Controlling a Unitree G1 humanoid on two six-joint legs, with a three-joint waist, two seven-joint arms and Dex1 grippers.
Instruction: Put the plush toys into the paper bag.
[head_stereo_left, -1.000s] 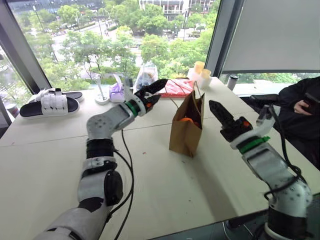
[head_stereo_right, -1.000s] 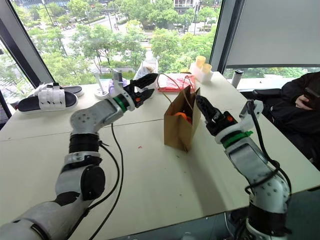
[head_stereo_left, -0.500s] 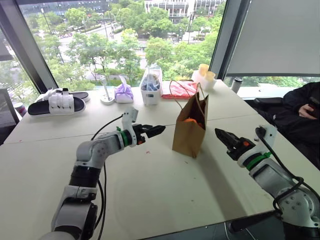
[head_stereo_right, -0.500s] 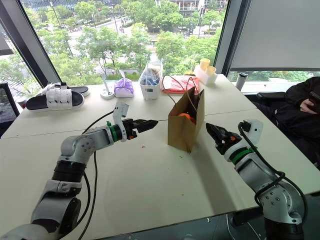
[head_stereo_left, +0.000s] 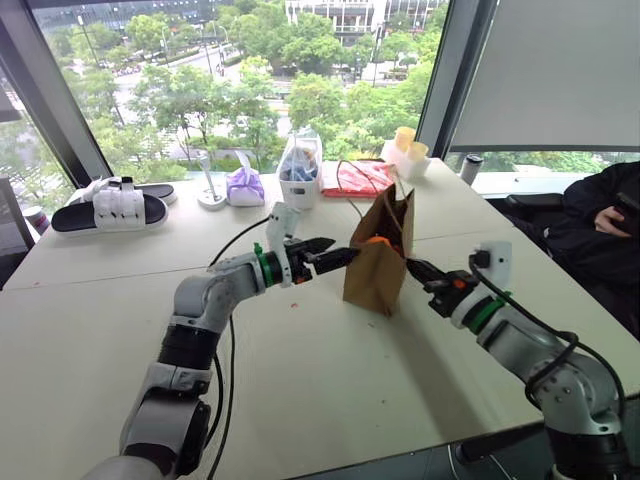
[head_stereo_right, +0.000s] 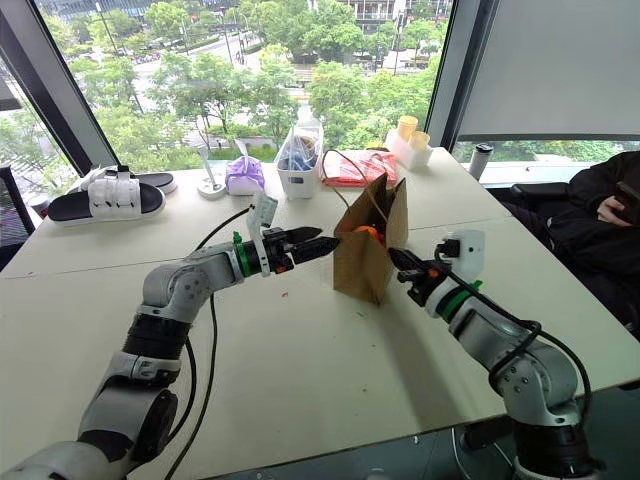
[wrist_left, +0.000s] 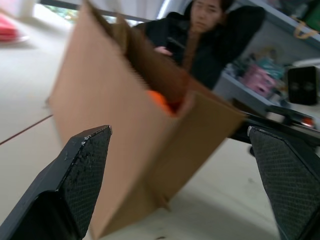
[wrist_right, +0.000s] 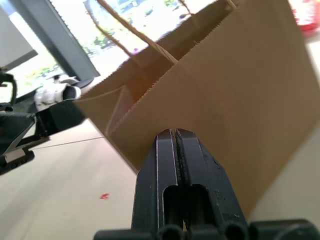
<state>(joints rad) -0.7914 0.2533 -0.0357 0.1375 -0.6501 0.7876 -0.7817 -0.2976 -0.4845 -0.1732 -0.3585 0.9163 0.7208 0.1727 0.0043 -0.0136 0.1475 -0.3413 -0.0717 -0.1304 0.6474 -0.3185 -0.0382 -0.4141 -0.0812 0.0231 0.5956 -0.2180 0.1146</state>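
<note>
Paper bag (head_stereo_left: 378, 262) upright on desk (head_stereo_left: 330, 370), between both pincers. Left pincer (head_stereo_left: 340, 257) fingers spread wide, holding nothing, tips just beside bag's near-left wall. Right pincer (head_stereo_left: 415, 270) fingers pressed fully together, empty, tips at bag's opposite wall; contact unclear. Orange plush toy (head_stereo_right: 366, 233) inside bag, showing at open mouth, beyond left pincer tips. Loop handles (wrist_right: 150, 42) rise above right pincer.

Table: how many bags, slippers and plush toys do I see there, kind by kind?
Paper bag: 1
Clear plastic bag: 1
Slippers: 2
Orange plush toy, inside the paper bag: 1
Total: 5
</note>
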